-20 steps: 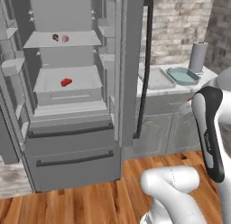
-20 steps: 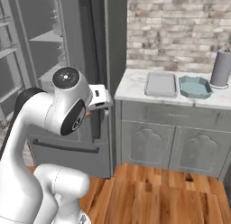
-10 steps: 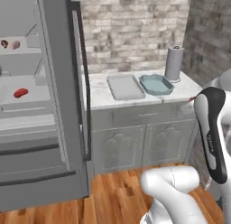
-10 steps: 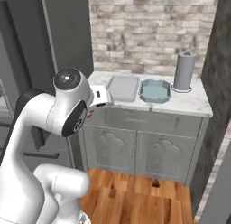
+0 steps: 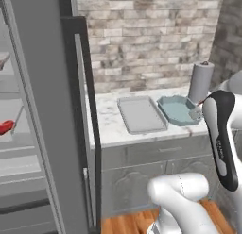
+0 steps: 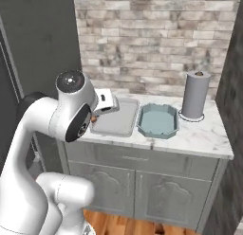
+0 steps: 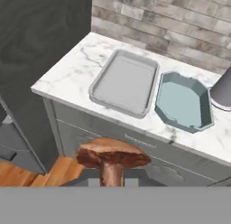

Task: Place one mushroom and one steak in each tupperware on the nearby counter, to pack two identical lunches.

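Since the earlier frames the base has swung right, so both base cameras now face the counter (image 5: 111, 127) squarely and the open fridge (image 5: 42, 134) has slid off to the left edge.

From the left base camera, a red steak (image 5: 5, 127) lies on a fridge shelf at far left. On the marble top the grey rectangular tupperware (image 5: 141, 115) sits just left of the teal octagonal tupperware (image 5: 178, 110), both empty, with a grey paper-towel roll (image 5: 200, 82) behind the teal one on the right.

From the right base camera, the gripper (image 6: 97, 116) hangs at the near left corner of the counter, beside the grey container, with a brown bit of mushroom (image 6: 94, 119) showing under the hand. The two containers sit side by side, almost touching, the roll far right.

From the hand camera, the jaws are clenched on the pale stem of a mushroom (image 7: 112, 155), its dark brown cap up, held in front of the cabinet fronts, short of the grey container (image 7: 124, 83).
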